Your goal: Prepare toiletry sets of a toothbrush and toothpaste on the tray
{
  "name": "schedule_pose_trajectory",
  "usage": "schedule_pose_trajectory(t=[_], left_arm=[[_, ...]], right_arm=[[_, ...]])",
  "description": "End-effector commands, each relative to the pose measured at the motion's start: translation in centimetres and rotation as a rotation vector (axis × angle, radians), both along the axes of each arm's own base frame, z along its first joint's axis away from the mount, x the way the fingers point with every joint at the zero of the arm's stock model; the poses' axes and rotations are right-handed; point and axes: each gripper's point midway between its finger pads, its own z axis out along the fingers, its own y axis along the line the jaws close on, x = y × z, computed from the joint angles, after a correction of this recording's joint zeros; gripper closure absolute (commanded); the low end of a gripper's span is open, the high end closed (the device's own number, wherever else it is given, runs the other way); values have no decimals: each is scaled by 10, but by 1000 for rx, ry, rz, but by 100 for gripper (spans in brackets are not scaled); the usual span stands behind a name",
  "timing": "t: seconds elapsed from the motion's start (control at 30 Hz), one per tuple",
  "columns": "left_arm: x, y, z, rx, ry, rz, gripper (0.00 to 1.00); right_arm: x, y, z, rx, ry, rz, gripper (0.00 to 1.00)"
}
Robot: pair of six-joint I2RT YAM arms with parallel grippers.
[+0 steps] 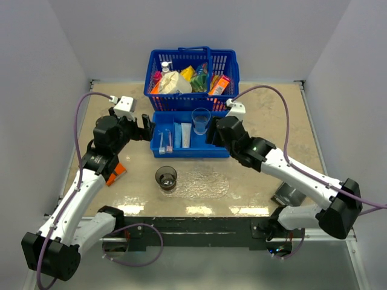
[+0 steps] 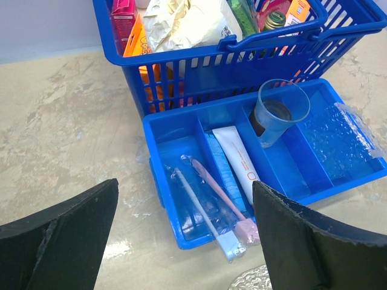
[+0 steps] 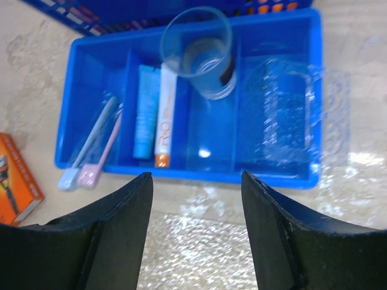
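Toothbrushes (image 2: 208, 202) are noted side by side in blue bin (image 2: 163, 130), toothpaste (image 2: 239, 160) alongside, tray (image 1: 205, 184) just in front. Left gripper (image 2: 184, 181) is held wide and right gripper (image 3: 196, 173) partly open, both empty. Both close-lying brushes could be pinched together.

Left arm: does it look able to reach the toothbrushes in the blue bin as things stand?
Probably yes. The left gripper is open just before the blue bin, and the two toothbrushes lie uncovered in its leftmost compartment, ends overhanging the near wall. Nothing sits between.
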Motion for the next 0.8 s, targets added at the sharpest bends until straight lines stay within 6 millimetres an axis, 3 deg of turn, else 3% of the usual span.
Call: schedule_pose_trajectory(t=[0.0, 0.2, 0.4, 0.47, 0.77], left_arm=[[4, -1, 5, 1, -31, 7, 4], [4, 0, 5, 4, -30, 10, 4], [5, -1, 4, 4, -27, 8, 4], [5, -1, 3, 7, -25, 9, 4], [6, 0, 4, 9, -27, 12, 4]], right_arm=[[24, -34, 6, -64, -17, -2, 37], [54, -56, -8, -104, 26, 1, 41], [74, -47, -22, -167, 69, 43, 48], [77, -45, -33, -189, 97, 51, 50], [86, -43, -48, -212, 115, 40, 54]])
